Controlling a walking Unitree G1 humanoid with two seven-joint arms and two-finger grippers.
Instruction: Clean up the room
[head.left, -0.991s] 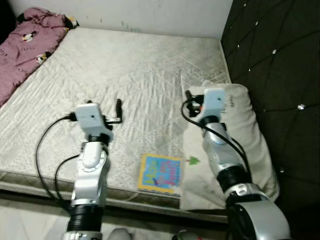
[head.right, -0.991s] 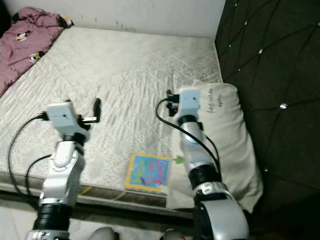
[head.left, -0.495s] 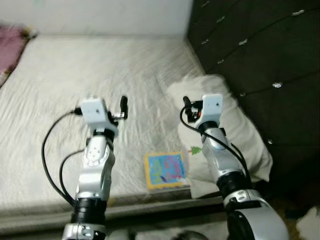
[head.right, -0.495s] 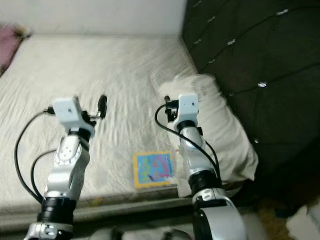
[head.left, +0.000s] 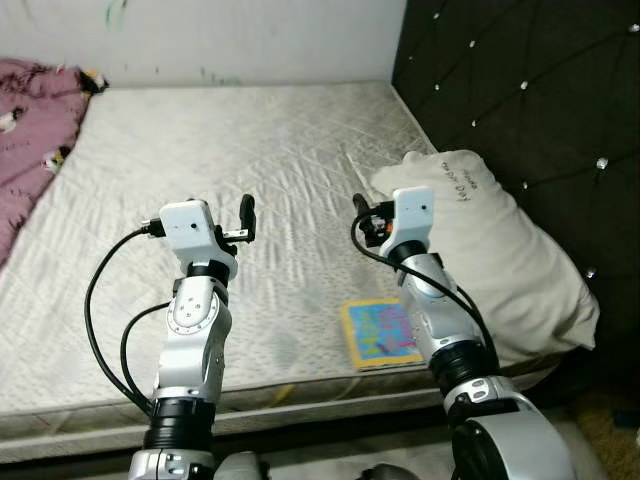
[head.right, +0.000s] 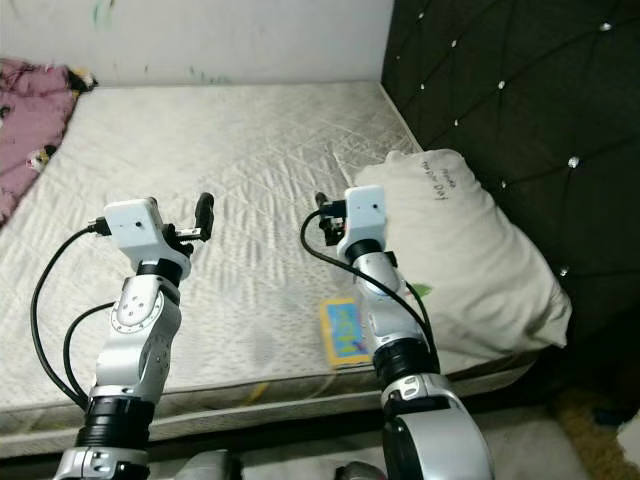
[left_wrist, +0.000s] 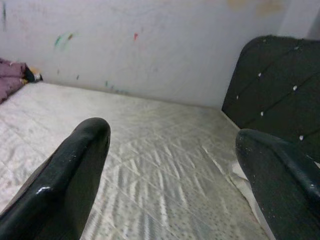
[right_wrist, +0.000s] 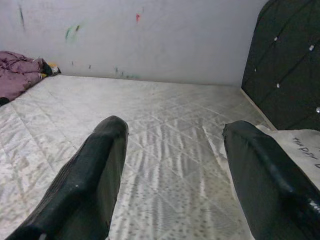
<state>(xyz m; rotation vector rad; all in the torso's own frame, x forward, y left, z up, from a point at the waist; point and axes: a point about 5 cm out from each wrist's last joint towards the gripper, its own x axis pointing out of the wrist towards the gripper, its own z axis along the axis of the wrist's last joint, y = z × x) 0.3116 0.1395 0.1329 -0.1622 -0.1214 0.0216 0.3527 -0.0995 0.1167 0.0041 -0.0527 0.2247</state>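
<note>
Quilted white mattress (head.left: 250, 150), puffy cream pillow (head.left: 500, 250), flat colourful book (head.left: 380, 335).

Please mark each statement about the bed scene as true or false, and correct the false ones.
1. The colourful book lies near the front edge of the mattress. True.
2. The right gripper is shut on the book. False: its fingers are open and hold nothing.
3. The cream pillow lies next to the dark tufted headboard. True.
4. The purple blanket covers the pillow. False: it is bunched at the far left of the mattress.
5. The left gripper is open and empty. True.
</note>
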